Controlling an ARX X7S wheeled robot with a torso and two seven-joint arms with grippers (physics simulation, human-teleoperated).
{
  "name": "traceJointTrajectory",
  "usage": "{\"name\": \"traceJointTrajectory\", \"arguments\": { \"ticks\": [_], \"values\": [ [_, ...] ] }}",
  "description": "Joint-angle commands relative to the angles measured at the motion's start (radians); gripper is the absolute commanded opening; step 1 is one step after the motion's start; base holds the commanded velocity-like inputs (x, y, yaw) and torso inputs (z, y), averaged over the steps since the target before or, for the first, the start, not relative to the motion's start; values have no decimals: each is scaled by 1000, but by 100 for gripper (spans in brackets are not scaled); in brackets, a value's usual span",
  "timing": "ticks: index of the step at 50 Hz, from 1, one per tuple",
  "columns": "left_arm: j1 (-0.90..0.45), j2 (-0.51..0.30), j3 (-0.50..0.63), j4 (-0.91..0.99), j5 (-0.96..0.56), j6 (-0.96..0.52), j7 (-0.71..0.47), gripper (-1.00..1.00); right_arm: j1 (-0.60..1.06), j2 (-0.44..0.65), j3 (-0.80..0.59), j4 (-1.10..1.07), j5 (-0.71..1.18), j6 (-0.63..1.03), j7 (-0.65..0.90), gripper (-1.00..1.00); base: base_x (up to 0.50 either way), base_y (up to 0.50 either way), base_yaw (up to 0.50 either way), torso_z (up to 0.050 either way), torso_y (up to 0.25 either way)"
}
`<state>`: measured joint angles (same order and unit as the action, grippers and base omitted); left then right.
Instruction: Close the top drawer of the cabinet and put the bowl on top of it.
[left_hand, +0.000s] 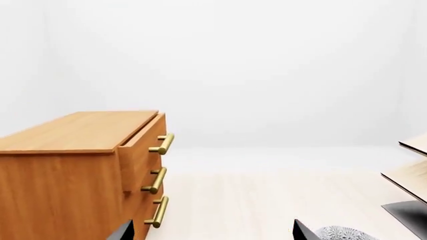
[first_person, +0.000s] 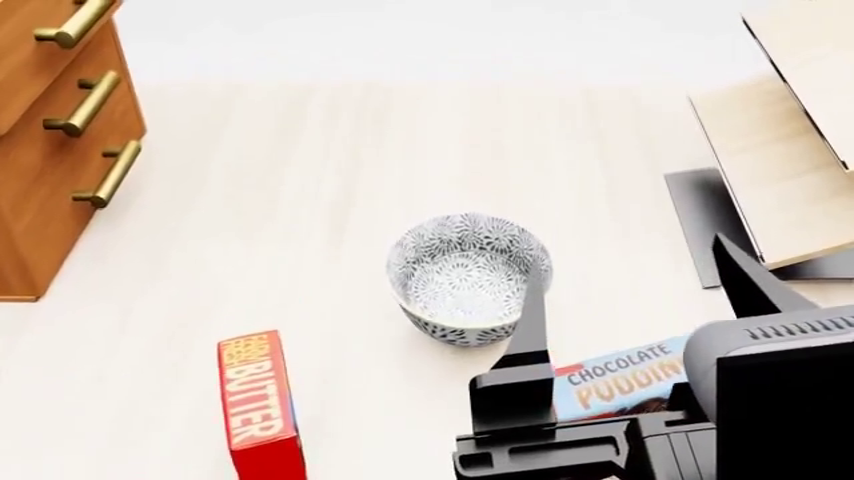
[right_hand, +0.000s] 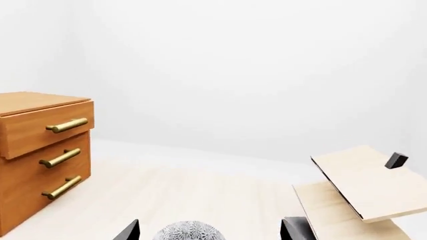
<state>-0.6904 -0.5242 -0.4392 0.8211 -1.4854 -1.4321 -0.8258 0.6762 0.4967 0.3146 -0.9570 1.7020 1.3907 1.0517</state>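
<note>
The reddish-brown cabinet (left_hand: 67, 175) stands on the floor at the left (first_person: 54, 170). Its top drawer (left_hand: 142, 150) sticks out a little past the drawers below, and its brass handle (left_hand: 162, 143) is free. The patterned bowl (first_person: 467, 275) sits upright on the floor in the middle of the head view. My right gripper (first_person: 638, 305) is open just right of and in front of the bowl; in its own view the bowl (right_hand: 190, 231) shows low between the fingertips (right_hand: 210, 231). My left gripper (left_hand: 213, 232) is open and empty, facing the cabinet, with the bowl (left_hand: 340, 233) off to one side.
A red butter box (first_person: 260, 400) lies on the floor near the bowl's left. A chocolate pudding box (first_person: 621, 385) lies partly under my right gripper. A pale wooden structure (first_person: 787, 150) on a black base (first_person: 701, 220) stands at the right.
</note>
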Motion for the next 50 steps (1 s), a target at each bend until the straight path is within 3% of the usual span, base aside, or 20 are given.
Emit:
{"name": "traceJointTrajectory", "arguments": {
  "ticks": [1, 50],
  "values": [
    [0, -25, 4, 2, -49, 17, -44, 100, 2, 34, -11, -8, 50, -34, 45, 100, 184, -23, 0, 0, 0],
    [75, -85, 14, 29, -42, 78, -1, 100, -25, 11, -41, -24, -102, -31, -72, 100, 345, -56, 0, 0, 0]
  ]
}}
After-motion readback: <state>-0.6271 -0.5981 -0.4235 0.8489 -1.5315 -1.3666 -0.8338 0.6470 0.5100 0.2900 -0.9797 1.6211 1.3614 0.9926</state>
